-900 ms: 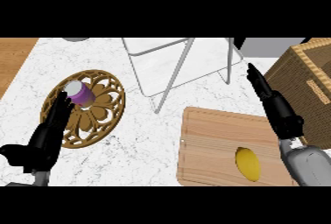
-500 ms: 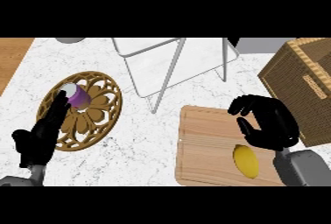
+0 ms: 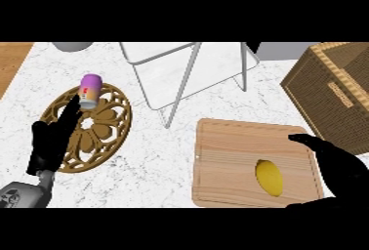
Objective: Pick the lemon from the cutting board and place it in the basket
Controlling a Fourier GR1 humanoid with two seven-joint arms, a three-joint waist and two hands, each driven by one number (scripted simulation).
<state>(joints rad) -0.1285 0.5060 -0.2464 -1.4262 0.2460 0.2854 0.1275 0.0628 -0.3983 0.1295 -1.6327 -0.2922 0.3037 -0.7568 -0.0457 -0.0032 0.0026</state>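
**Mia:** Where is the right hand (image 3: 338,168)?

**Dad:** It is low at the right side of the cutting board (image 3: 249,166). It lies partly over the board's right edge. The fingers bend a little and point up and to the left. It holds nothing, and it looks relaxed, not closed.

**Mia:** Is it touching the lemon (image 3: 269,177)?

**Dad:** No. The lemon lies flat on the cutting board, in the lower right part of it. The hand is just beside it, to the lemon's right, with a bit of bare wood between them.

**Mia:** And the basket (image 3: 333,93)?

**Dad:** The brown woven basket stands past the cutting board's top right corner. The hand is below it.

**Mia:** What about the left hand (image 3: 52,141)?

**Dad:** It is well to the left of the cutting board. Its fingers are straight and point up. It rests over the left edge of a round wooden trivet (image 3: 93,128). It holds nothing.

**Mia:** What is that purple thing?

**Dad:** A small purple can (image 3: 90,91). It sits at the top of the trivet, just above the left hand's fingertips.

**Mia:** And the shiny bars?

**Dad:** A metal wire rack (image 3: 189,73) stands above the cutting board, on the white marble counter (image 3: 155,161).
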